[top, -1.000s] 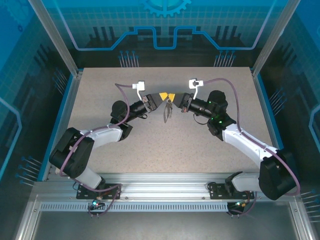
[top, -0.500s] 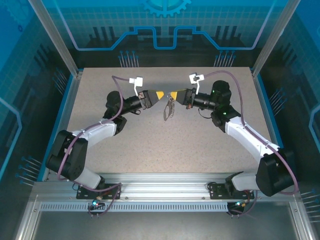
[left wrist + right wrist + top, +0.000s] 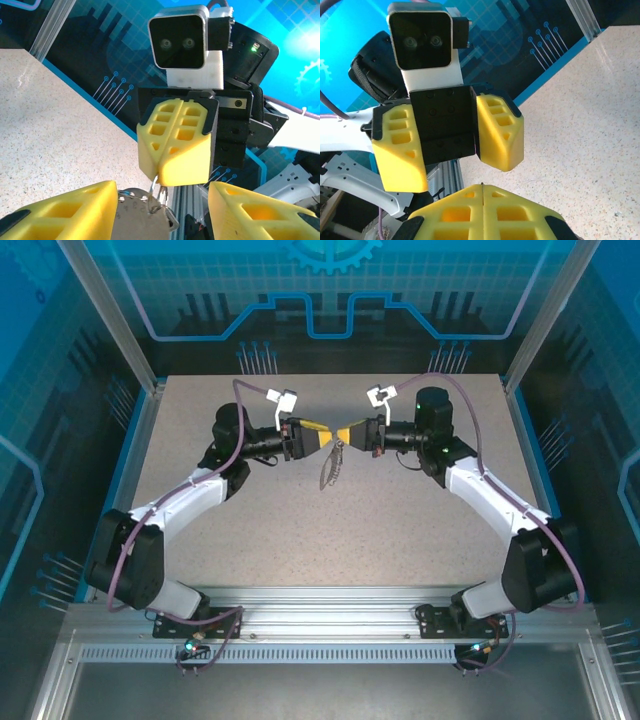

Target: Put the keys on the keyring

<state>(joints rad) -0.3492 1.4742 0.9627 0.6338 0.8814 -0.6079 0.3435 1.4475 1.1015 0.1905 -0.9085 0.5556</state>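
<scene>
Above the middle of the table my two grippers meet tip to tip. My right gripper is shut on a thin silvery wire loop of the keyring, which hangs below it as a dark flat piece with a silvery fringe. In the left wrist view the right gripper points down between the fingers of my left gripper, which stands open; the keyring's grey flat body lies against the left finger. The right wrist view looks past my right gripper at the open left gripper. The keys are hidden.
The speckled beige table is ringed by aluminium posts and blue walls. An aluminium rail with both arm bases runs along the near edge. Each wrist carries a white camera block with a looping cable.
My left gripper has opened and now straddles the right gripper's tip. Both arms' wrists have swung toward the far side. The keyring still hangs from the right gripper.
</scene>
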